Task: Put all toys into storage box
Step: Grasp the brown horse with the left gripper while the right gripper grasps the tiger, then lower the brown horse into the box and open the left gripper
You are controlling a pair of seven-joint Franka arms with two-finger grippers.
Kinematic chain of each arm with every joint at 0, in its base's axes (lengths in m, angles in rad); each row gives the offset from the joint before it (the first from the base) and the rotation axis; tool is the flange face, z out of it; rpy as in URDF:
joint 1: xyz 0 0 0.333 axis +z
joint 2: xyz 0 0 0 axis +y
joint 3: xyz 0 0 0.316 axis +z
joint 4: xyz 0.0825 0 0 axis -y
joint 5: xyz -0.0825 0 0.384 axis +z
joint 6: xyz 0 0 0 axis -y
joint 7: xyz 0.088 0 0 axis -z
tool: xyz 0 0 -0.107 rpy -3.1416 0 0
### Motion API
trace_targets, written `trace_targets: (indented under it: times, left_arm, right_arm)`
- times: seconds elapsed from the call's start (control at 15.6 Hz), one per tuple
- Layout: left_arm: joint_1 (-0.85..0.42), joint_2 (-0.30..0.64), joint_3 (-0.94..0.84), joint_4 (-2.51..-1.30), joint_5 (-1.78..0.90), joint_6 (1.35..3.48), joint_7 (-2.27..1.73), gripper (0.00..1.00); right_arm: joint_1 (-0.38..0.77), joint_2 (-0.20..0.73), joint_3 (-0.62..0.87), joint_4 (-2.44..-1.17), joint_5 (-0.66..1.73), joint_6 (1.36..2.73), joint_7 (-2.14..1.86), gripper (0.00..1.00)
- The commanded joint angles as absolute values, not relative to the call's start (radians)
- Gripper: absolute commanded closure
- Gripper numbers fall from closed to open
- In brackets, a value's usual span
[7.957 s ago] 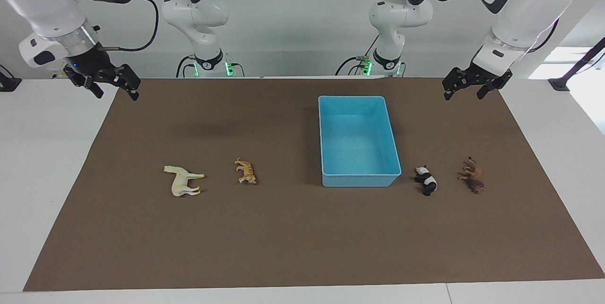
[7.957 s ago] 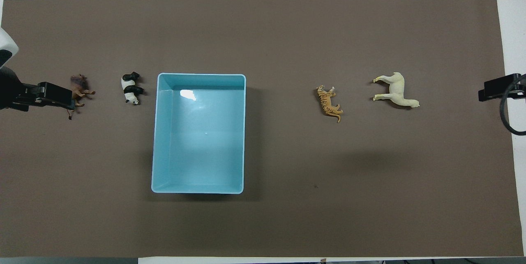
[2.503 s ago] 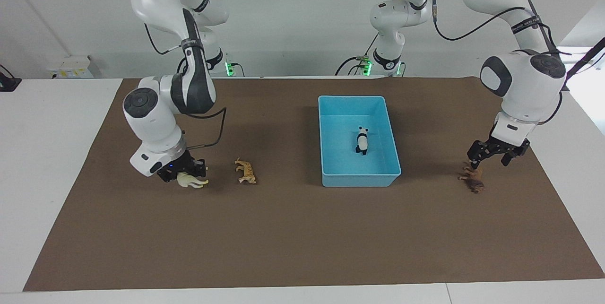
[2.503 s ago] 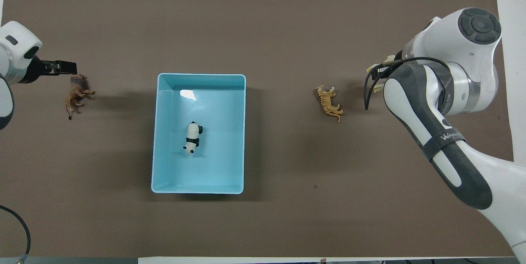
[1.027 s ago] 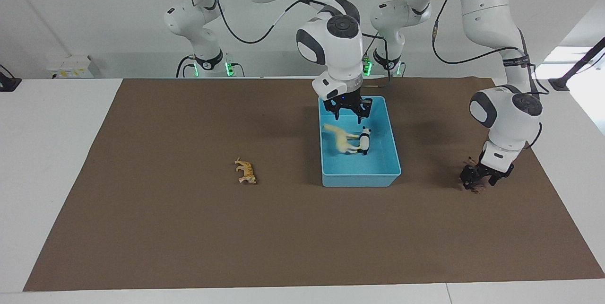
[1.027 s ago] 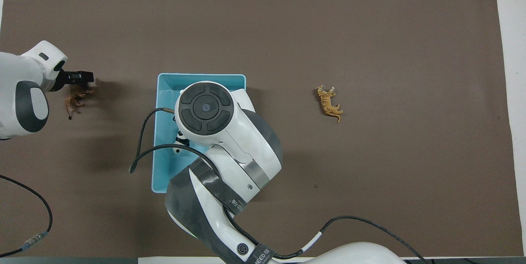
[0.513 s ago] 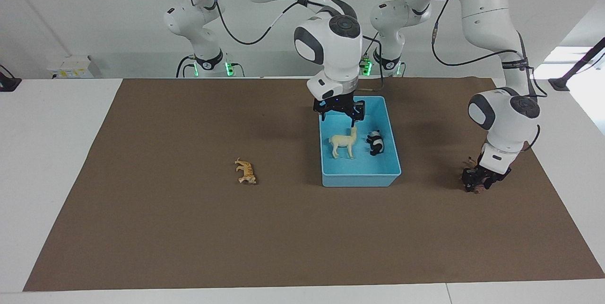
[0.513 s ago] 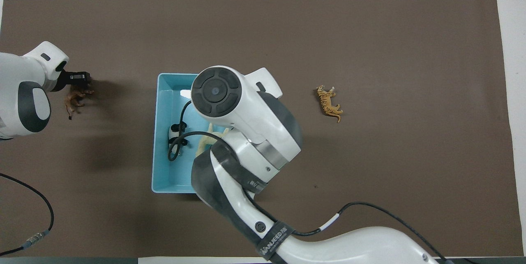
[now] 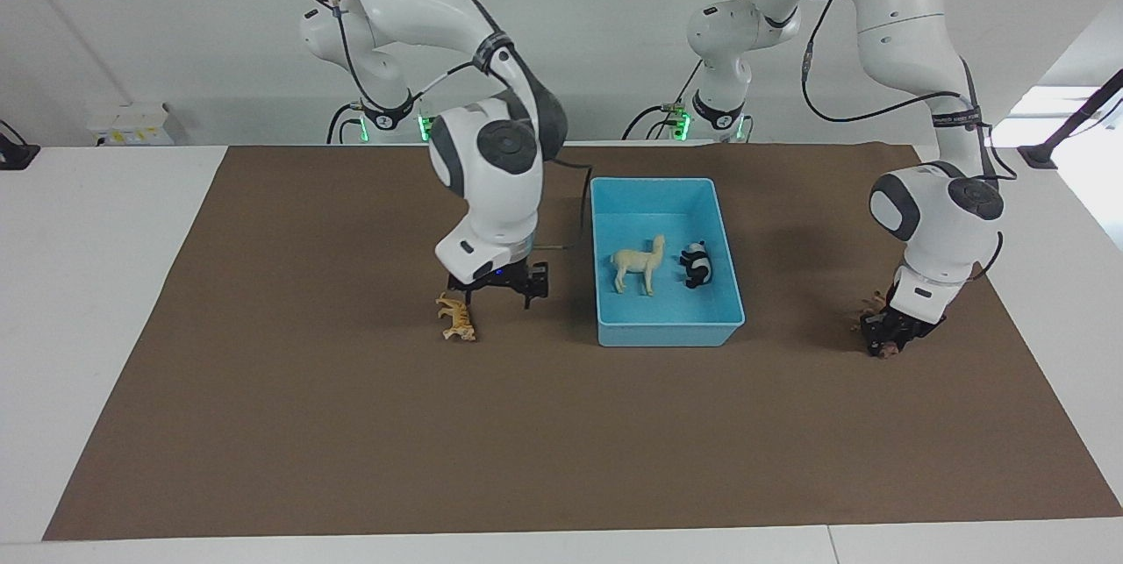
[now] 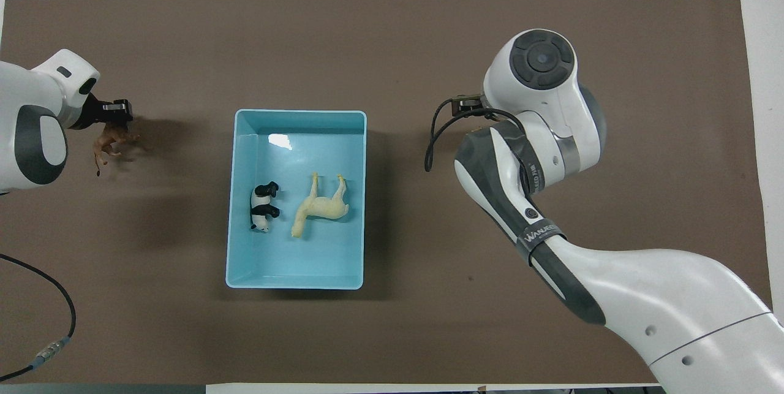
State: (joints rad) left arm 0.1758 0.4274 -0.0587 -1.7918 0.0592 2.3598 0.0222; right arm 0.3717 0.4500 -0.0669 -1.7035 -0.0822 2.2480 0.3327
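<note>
Left gripper (image 9: pixel 891 336) is down at the desk's left-arm end, clamped tight on the brown lion (image 10: pixel 109 143); the lion sits at mat level, whether lifted I cannot tell, long axis running roughly toward and away from the robots, head end hidden by the gripper. Right gripper (image 9: pixel 497 285) hangs a hand's breadth or so above the brown mat (image 9: pixel 351 424), fingers spread wide, holding nothing, right beside the orange tiger (image 9: pixel 456 318) on its storage-box side, not touching as far as I can tell. Tiger lies on its side, long axis pointing toward and away from the robots; the right arm hides it in the overhead view. Light blue storage box (image 10: pixel 233 198) sits mid-desk, long side running away from the robots. Inside it: the cream horse (image 10: pixel 320 210) with body across the box and neck angled toward the robots, and the panda (image 10: pixel 263 206) just beside it toward the left arm's end, long axis front-to-back, head nearer the robots.
</note>
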Motion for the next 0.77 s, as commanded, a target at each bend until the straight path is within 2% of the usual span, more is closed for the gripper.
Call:
trace_targets:
  times: [0.0,0.32,0.45,0.58,0.71]
  left_arm:
    - [0.124,0.358,-0.054,-1.724,0.077,2.162,-0.101,0.73]
    - [-0.039,0.200,-0.063,-1.727,0.061,1.876,-0.461,0.72]
    - [-0.145,0.167,-0.064,-1.756,0.060,1.842,-0.653,0.72]
    - [-0.239,0.143,-0.064,-1.814,0.054,1.864,-0.780,0.72]
    - [-0.285,0.111,-0.064,-1.893,0.054,1.923,-0.843,0.64]
  right_arm:
    - [0.360,0.361,-0.048,-1.887,-0.080,2.347,0.284,0.00]
    - [0.377,0.348,-0.038,-1.913,-0.061,2.345,0.261,0.00]
    - [0.371,0.345,-0.038,-1.939,-0.061,2.361,0.206,0.00]
    - [0.362,0.334,-0.038,-2.001,-0.061,2.445,0.175,0.00]
    - [0.365,0.330,-0.038,-2.048,-0.058,2.502,0.182,0.00]
